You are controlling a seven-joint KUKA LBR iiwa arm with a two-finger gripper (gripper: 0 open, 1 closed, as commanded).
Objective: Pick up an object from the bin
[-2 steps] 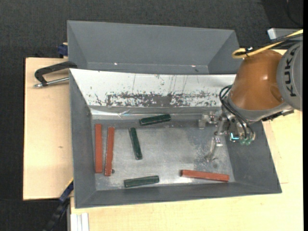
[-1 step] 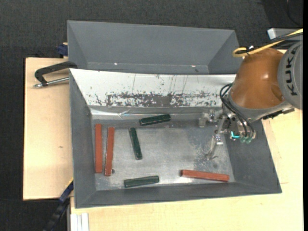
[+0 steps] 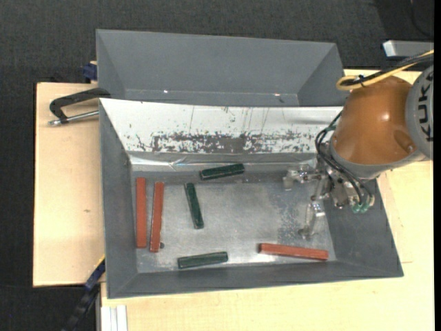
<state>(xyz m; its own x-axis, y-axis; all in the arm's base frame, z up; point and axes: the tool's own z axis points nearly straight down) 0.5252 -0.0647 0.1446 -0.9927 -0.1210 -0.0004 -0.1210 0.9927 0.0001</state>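
We see the arm, under its orange cover, reaching into the grey bin from the view's right. The jaws hang low over the bare floor close to the bin's right wall. We cannot tell whether they are released or clenched, as the metal parts blur together against the floor.

The nearest thing is a red-orange stick lying flat by the bin's near edge, toward the near right corner. It lies just beside the jaws, on their near-edge side. Its long axis runs almost along that edge, with its right end a touch closer to it. We judge this stick the likeliest pick, though nothing yet shows the jaws round it.

The coming move turns on that relation. We think the jaws would need a short shift toward the near edge, then to close across the stick's narrow width, from the far side to the near side. The near wall close behind the stick could crowd them.

The other things lie well apart:
- a dark green stick along the far wall
- another green stick left of centre
- a third green stick by the near edge
- two red sticks side by side along the left wall
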